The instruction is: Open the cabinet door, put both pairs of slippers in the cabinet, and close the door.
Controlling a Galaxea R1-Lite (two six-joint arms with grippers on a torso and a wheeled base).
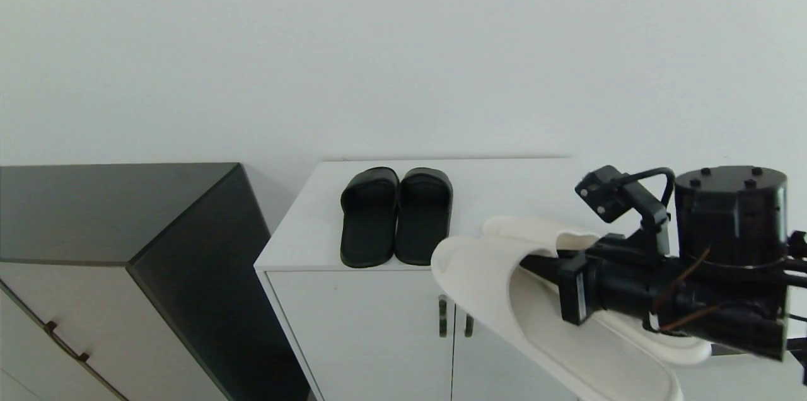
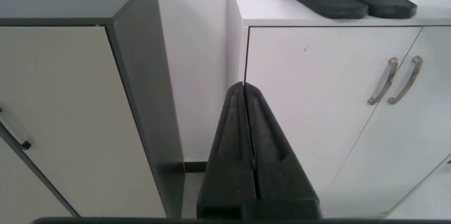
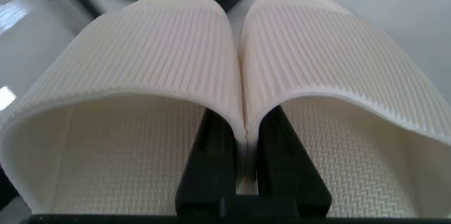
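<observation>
Two black slippers (image 1: 396, 215) lay side by side on the cabinet (image 1: 353, 325). The right gripper (image 1: 536, 265) clamped two white slippers (image 1: 485, 268), toes away from it. The left gripper (image 2: 250, 132) was pressed closed, empty.

our right arm (image 1: 630, 292) matte black, fat cylindrical joint housing (image 1: 731, 218) with glossy sides, screw heads (image 1: 750, 183) on its cap, small boxy wrist camera (image 1: 604, 194), black cable loop (image 1: 656, 170), thin brown wires (image 1: 684, 278), our left gripper (image 2: 244, 91) black, tapered textured fingers (image 2: 273, 150)
</observation>
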